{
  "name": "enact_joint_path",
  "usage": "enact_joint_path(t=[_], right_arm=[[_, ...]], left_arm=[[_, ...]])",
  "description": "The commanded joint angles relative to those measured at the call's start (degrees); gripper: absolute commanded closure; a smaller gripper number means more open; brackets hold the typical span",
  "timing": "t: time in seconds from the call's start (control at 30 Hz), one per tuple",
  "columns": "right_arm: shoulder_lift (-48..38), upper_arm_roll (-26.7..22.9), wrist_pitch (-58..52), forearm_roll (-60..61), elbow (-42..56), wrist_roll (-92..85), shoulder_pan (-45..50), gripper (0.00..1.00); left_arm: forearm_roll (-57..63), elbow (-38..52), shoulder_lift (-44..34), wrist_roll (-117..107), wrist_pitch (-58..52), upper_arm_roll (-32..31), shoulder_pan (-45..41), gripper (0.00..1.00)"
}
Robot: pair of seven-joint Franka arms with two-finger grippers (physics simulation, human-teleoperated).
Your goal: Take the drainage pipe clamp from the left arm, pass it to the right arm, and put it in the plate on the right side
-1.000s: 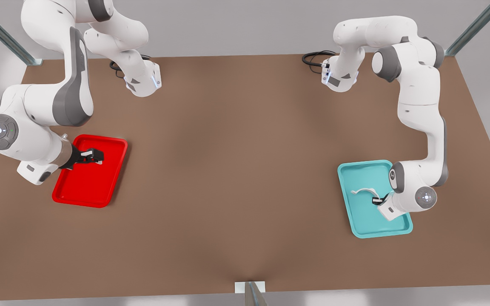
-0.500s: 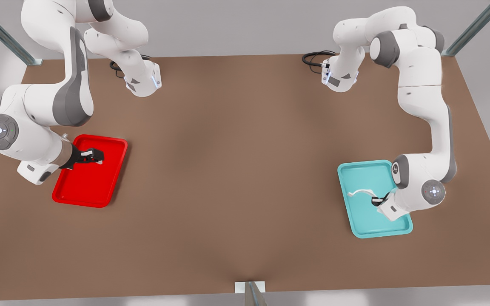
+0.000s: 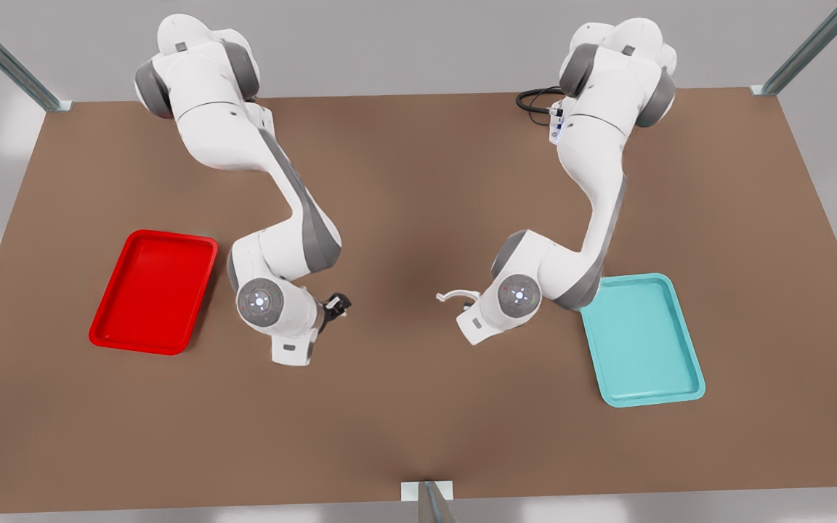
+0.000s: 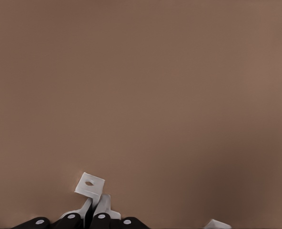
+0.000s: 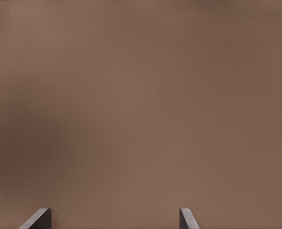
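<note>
- I see the left gripper (image 3: 471,296) over the middle of the bench (image 3: 404,181), on the arm at the front view's right, just beside the teal tray (image 3: 642,340).
- Its fingers (image 4: 102,206) are closed on the drainage pipe clamp (image 3: 456,295); in the left wrist view a white tab with a hole (image 4: 89,184) sticks out past the fingers.
- The clamp is held above bare bench, sticking out from the gripper toward the front view's left, clear of both trays.
- The right gripper (image 3: 336,303) is on the arm at the front view's left, also over the mid-bench, facing the left gripper across a gap.
- In the right wrist view I see 2 dark fingers (image 5: 37,218), spread wide, nothing between them, plain brown bench beyond.
- The 2 grippers are near each other but apart; the clamp does not touch the right fingers.
- The plate (image 3: 153,292) is the red tray at the front view's left, flat on the bench, just beside the right arm's wrist.
- The teal tray sits at the front view's right, well apart from the plate.
</note>
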Motion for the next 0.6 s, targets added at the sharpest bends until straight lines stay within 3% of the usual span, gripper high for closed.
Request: enact_joint_path(t=[0.0,0.13,0.37,0.57], right_arm=[[0.50,1.31,8.76,1.65,-0.04,-32.80,0.52,0.00],[0.94,6.67,10.87,2.01,-2.23,-39.39,0.78,0.00],[-1.96,7.11,11.57,1.65,-5.84,-51.08,1.13,0.00],[-1.17,6.94,18.61,1.13,-7.68,-51.35,5.35,0.00]], left_arm=[[-1.18,2.06,1.13,-38.65,-1.65,-0.25,-1.35,0.79],[-1.01,7.69,4.64,-45.07,-2.09,0.10,-5.48,0.79],[-1.10,9.10,6.05,-45.86,-1.91,-0.07,-5.66,0.79],[-1.10,9.10,6.22,-39.88,-0.42,-0.16,-6.89,0.79]])
